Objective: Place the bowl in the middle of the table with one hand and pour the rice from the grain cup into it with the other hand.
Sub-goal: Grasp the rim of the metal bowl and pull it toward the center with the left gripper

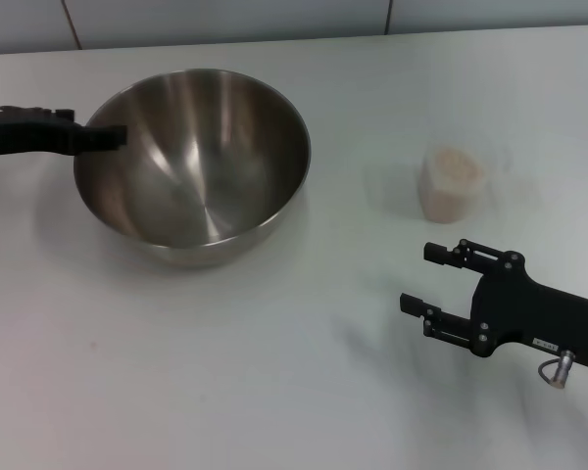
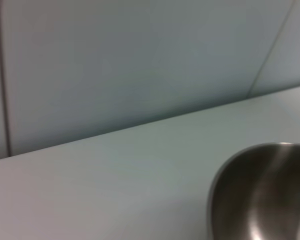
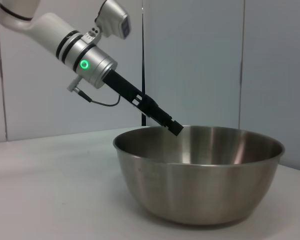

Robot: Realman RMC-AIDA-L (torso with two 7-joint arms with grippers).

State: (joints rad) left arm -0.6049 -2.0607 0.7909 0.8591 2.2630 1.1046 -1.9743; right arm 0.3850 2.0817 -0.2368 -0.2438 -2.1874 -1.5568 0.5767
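The steel bowl [image 1: 201, 162] rests on the white table [image 1: 274, 372], left of centre. My left gripper [image 1: 113, 137] reaches in from the left edge, open at the bowl's left rim, not gripping it. The right wrist view shows the same pose, with the left gripper [image 3: 174, 127] at the rim of the bowl [image 3: 200, 185]. Part of the bowl [image 2: 270, 195] fills a corner of the left wrist view. The grain cup [image 1: 453, 183] stands upright to the right, holding pale rice [image 1: 454, 164]. My right gripper [image 1: 421, 279] hovers open, nearer to me than the cup, touching nothing.
A grey panelled wall [image 1: 274, 15] runs along the table's far edge. Bare tabletop lies between the bowl and the cup and across the front.
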